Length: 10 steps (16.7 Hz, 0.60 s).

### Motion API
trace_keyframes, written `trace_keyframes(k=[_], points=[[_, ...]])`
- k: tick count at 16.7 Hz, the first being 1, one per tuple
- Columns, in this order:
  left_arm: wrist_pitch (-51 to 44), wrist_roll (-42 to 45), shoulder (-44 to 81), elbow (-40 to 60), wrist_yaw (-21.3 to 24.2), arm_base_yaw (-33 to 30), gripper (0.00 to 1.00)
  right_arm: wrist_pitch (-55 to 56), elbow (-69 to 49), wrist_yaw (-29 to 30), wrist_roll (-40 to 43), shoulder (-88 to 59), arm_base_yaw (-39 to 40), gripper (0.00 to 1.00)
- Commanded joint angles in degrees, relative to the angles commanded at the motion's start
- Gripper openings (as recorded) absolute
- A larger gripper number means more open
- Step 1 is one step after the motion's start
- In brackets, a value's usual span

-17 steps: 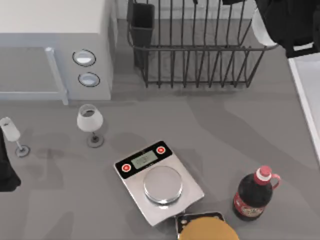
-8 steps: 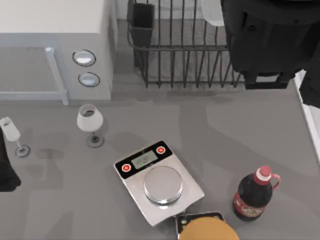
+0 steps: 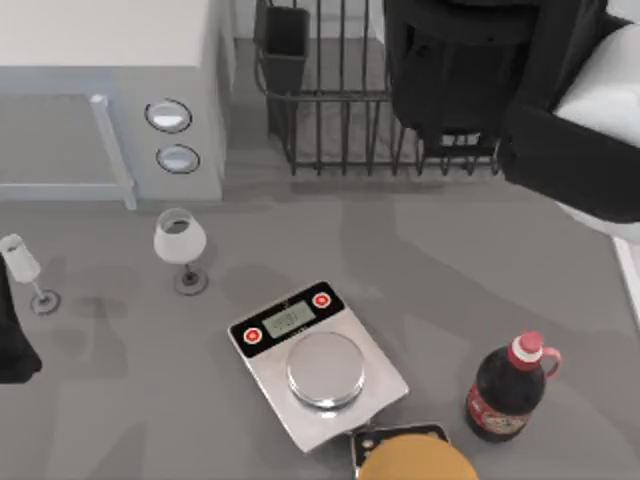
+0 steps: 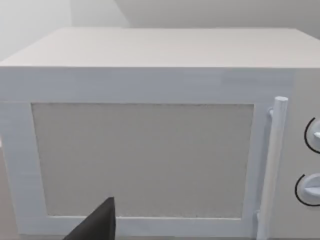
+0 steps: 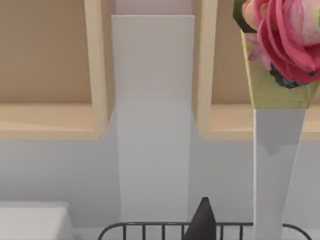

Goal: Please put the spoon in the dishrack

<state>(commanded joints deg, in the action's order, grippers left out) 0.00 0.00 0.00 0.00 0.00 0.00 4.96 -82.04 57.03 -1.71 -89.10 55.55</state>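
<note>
The dishrack (image 3: 335,110) is a black wire rack at the back middle of the table, with a dark utensil cup (image 3: 285,45) at its left corner. My right arm (image 3: 460,70) hangs over the rack's right half and covers it. The spoon is hidden. In the right wrist view one dark fingertip (image 5: 202,225) points over the rack's rim (image 5: 145,227). My left arm (image 3: 15,340) is parked at the table's left edge. One of its dark fingers (image 4: 97,225) faces the microwave door (image 4: 142,160).
A white microwave (image 3: 110,90) stands at the back left. In front of it are two wine glasses (image 3: 181,245) (image 3: 25,268). A scale (image 3: 315,360), a dark bottle (image 3: 508,390) and an orange-topped object (image 3: 415,462) sit near the front. A flower bouquet (image 5: 282,45) hangs behind the rack.
My right arm has swung left over the dishrack. A white object seen beside it earlier is now covered. The left arm has not moved.
</note>
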Motion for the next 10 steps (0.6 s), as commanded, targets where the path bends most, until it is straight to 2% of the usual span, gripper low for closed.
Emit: trace_keyframes(k=[7,10], points=[[0.0,0.0,0.0,0.0,0.0,0.0,1.0,27.09,3.54,-13.14,0.34,-20.88,-13.41,0.0],[0.0,0.0,0.0,0.0,0.0,0.0,1.0,33.77,5.19,-17.72,0.6,-26.75,-18.11,0.0]])
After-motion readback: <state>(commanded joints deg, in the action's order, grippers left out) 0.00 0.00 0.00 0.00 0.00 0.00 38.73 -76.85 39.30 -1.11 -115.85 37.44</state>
